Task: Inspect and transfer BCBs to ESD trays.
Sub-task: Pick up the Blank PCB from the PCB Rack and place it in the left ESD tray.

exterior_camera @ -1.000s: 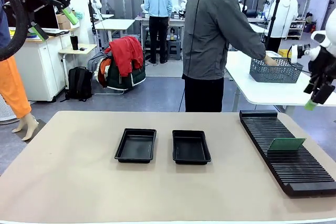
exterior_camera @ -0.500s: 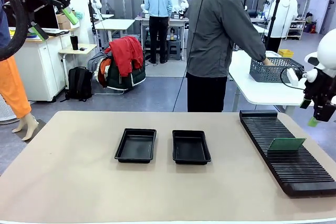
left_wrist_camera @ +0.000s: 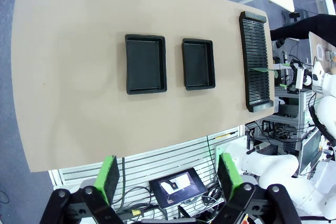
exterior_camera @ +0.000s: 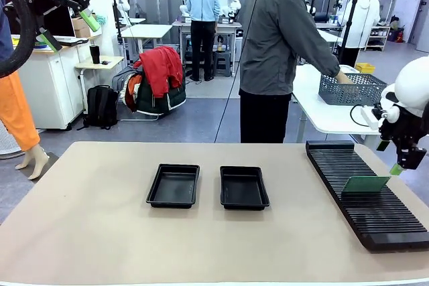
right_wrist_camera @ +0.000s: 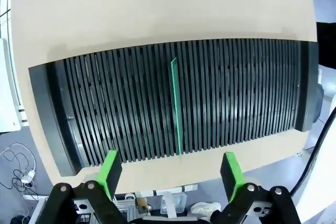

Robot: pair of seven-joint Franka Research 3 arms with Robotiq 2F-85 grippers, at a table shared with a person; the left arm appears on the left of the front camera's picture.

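Right gripper (right_wrist_camera: 170, 167) hangs wide above rack (right_wrist_camera: 236, 93) — BCB (right_wrist_camera: 176, 108) upright inside.

Wht arm (exterior_camera: 415, 85), blk gripper (right_wrist_camera: 170, 162), grn pads (right_wrist_camera: 110, 170)

Two ESD trays (exterior_camera: 173, 185) (exterior_camera: 244, 187), one BCB (exterior_camera: 365, 184), one slotted rack (exterior_camera: 335, 162)
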